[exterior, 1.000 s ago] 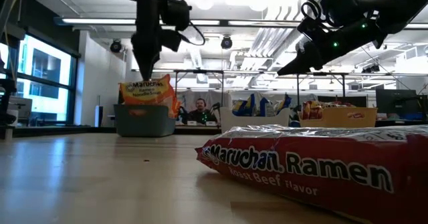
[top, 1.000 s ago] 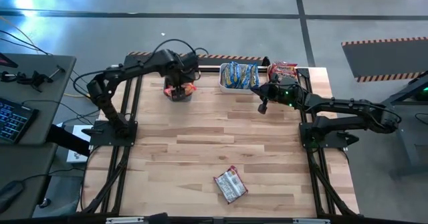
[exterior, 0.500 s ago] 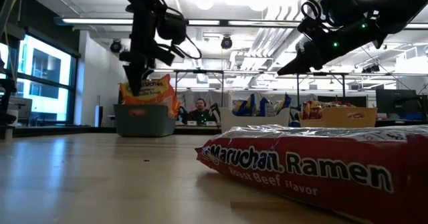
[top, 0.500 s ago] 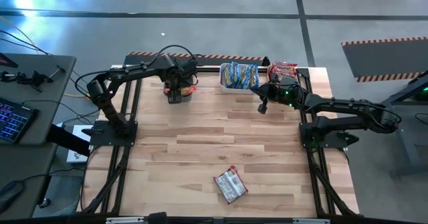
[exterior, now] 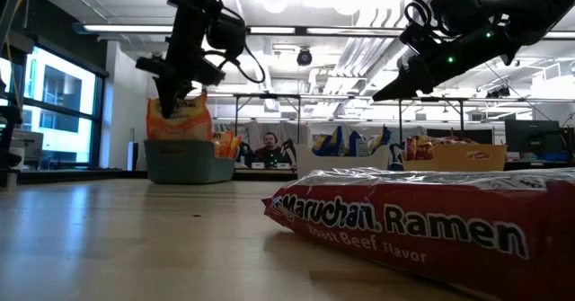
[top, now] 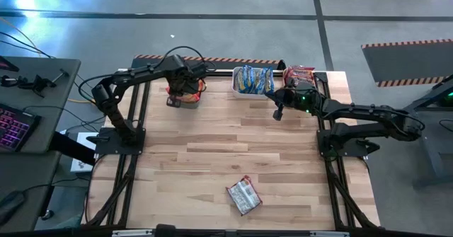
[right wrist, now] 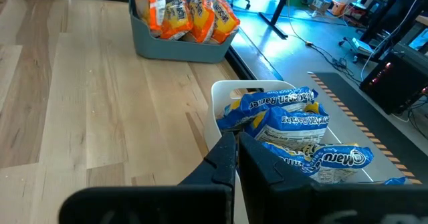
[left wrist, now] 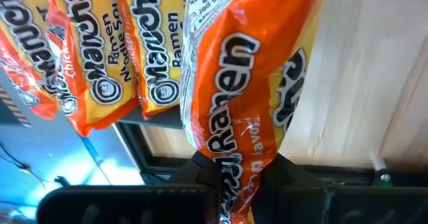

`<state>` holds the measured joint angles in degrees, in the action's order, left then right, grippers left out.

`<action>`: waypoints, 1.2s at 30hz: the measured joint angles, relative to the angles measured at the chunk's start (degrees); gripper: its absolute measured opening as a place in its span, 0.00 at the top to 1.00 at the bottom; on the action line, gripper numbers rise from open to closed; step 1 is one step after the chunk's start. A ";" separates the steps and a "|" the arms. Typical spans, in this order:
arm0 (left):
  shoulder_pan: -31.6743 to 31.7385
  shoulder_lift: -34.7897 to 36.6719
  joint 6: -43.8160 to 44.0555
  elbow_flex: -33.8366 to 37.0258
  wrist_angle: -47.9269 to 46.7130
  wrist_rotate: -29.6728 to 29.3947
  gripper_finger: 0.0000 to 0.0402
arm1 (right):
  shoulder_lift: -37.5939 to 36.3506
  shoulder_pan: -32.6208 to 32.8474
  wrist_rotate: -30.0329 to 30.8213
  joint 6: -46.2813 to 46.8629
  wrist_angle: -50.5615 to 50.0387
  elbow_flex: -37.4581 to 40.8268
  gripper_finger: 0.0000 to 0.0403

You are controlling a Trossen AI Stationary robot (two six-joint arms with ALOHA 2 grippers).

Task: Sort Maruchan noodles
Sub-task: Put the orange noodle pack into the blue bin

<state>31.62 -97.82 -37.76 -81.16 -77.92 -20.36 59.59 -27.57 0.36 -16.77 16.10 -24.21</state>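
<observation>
My left gripper (top: 180,95) (exterior: 167,103) (left wrist: 244,176) hangs over the teal bin (top: 194,102) (exterior: 190,164) at the table's far left and is shut on an orange Maruchan packet (left wrist: 241,83) (exterior: 178,119). More orange packets (left wrist: 100,57) stand in that bin. My right gripper (top: 278,114) (right wrist: 235,150) hovers shut and holding nothing, just on the near side of the white bin (top: 236,83) (right wrist: 249,89) of blue packets (right wrist: 287,120). A red packet (top: 243,195) (exterior: 422,225) lies flat near the table's front edge. My left gripper pinches the orange packet's upper end (left wrist: 235,158) between its two fingers (left wrist: 200,174). The fingers come from above, pointing steeply down. The packet stands about upright below them, its lower part down inside the teal bin.
An orange bin (top: 311,74) (exterior: 454,157) with red packets (top: 300,72) stands at the far right beside the white bin. A broad stretch of bare wooden table (top: 233,145) lies between the bins and the red packet. A person (exterior: 268,150) sits in the room behind.
My left gripper has sunk a little toward the teal bin, rolled about its own axis, and shut on the orange packet. The packet, which showed its broad face above the bin, now stands turned and narrower toward the bin's left end.
</observation>
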 joint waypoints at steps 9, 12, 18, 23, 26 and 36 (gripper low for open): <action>1.43 -0.10 -5.30 -1.07 -0.41 3.86 0.93 | 0.00 -0.02 0.00 0.00 0.00 -0.01 1.00; 2.37 -0.83 -5.42 -1.07 -0.41 5.35 0.94 | 0.00 -0.02 0.00 0.00 -0.02 -0.02 1.00; 3.80 -3.53 -6.37 -1.12 -0.82 5.81 0.94 | 0.00 -0.02 0.00 0.02 -0.02 -0.02 1.00; 3.78 -5.28 -7.31 -1.29 -0.40 5.52 0.93 | 0.00 -0.02 0.00 0.01 -0.04 -0.01 1.00; 3.94 -5.75 -7.43 -1.29 0.06 5.50 0.93 | 0.00 -0.02 0.00 0.01 -0.04 -0.01 1.00; 4.41 -6.17 -2.90 -1.25 1.70 6.22 0.88 | 0.00 -0.02 0.00 0.00 -0.20 0.00 1.00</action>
<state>36.03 -103.99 -40.66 -82.42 -76.22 -14.14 59.59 -27.59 0.36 -16.78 15.90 -24.21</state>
